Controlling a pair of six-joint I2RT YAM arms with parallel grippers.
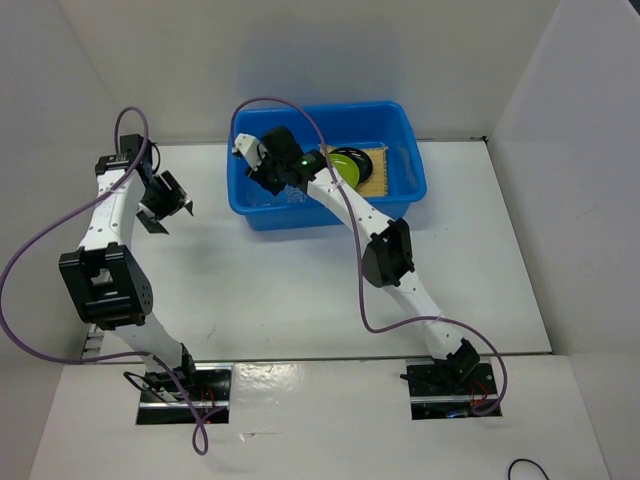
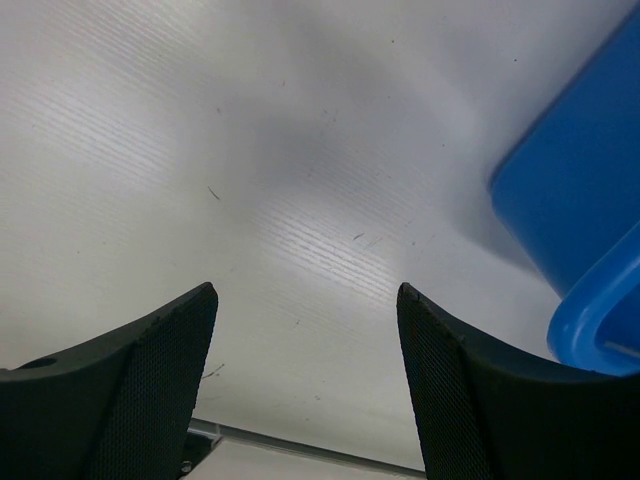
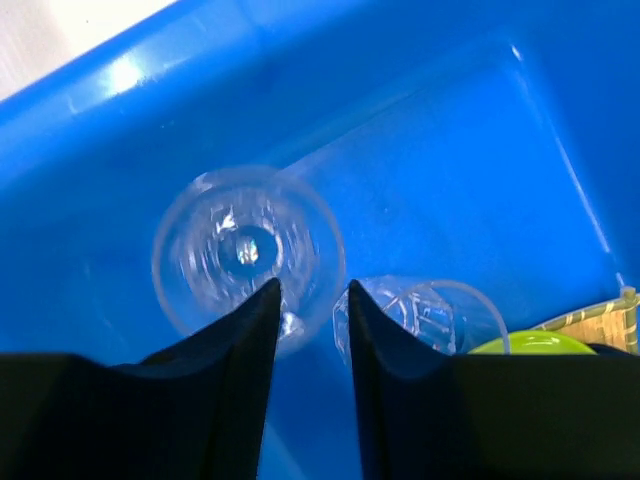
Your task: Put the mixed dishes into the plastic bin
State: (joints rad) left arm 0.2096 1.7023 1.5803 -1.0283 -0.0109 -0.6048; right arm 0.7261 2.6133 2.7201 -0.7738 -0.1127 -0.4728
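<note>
While the right gripper (image 3: 310, 290) straddles one cup's (image 3: 235, 245) rim inside the bin's (image 1: 270, 215) left end, grip uncertain, the left gripper (image 2: 306, 290) gapes wide over the table (image 2: 300, 150) outside that wall.

Two black fingers (image 2: 130, 390) are seen spread wide above the white table (image 2: 280, 180), with the blue bin (image 2: 590, 230) at right.

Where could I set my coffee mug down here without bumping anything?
The white table is bare in front of the blue bin, between the arms, and to the bin's right. The bin is crowded: cups, green plate, mat, right gripper.
</note>
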